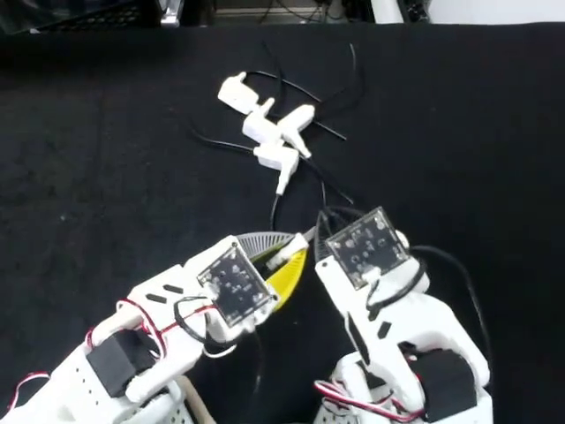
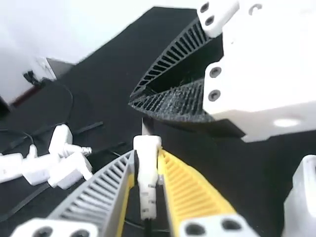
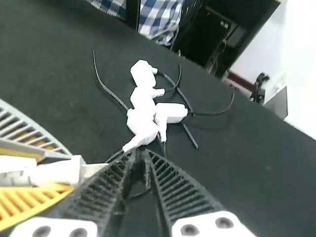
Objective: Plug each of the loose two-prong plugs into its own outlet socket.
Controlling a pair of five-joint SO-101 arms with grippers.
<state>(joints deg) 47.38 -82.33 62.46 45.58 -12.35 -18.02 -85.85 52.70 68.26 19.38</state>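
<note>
My left gripper (image 2: 147,155), with one grey and one yellow finger, is shut on a white two-prong plug (image 2: 147,182) whose prongs point outward. From above it sits low in the middle of the table (image 1: 290,253). My right gripper (image 3: 137,154) has black ribbed fingers with the tips together, right beside the held plug (image 3: 54,173). I cannot tell if a black cable lies between its fingers. A cluster of white outlet sockets and plugs (image 1: 265,128) with thin black cables lies farther back, apart from both grippers.
Black cloth covers the table (image 1: 106,177). Black cables (image 1: 331,199) loop between the cluster and the grippers. Both arm bodies crowd the near edge (image 1: 397,353). Room clutter stands beyond the far edge.
</note>
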